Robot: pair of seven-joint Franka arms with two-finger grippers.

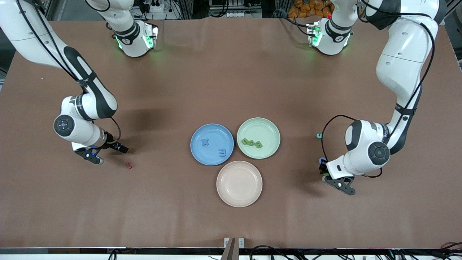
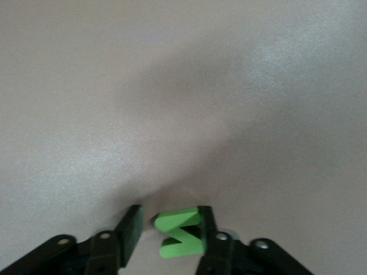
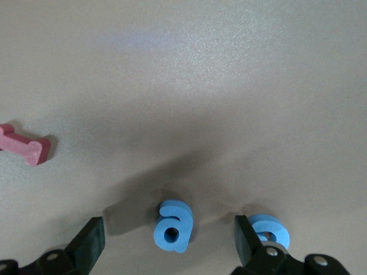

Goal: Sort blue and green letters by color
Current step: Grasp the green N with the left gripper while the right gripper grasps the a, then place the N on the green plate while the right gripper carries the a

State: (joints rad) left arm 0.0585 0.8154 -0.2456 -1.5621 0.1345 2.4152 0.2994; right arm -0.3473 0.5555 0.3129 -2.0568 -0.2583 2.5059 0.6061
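Observation:
My left gripper (image 2: 169, 220) is low over the table at the left arm's end (image 1: 339, 182). It is open around a green letter (image 2: 180, 235), which touches one finger, with a gap to the other. My right gripper (image 3: 170, 224) is low over the table at the right arm's end (image 1: 90, 156). It is open around a blue letter "a" (image 3: 172, 232) lying on the table. A second blue letter (image 3: 269, 232) lies just outside one finger. The blue plate (image 1: 195, 144) holds two blue letters (image 1: 205, 142). The green plate (image 1: 263, 128) holds green letters (image 1: 252, 143).
An empty pink plate (image 1: 239, 183) sits nearer the front camera than the other two plates. A small red letter (image 1: 128, 165) lies near my right gripper and also shows in the right wrist view (image 3: 23, 146). A teal letter (image 1: 318, 136) and a blue letter (image 1: 321, 160) lie near my left gripper.

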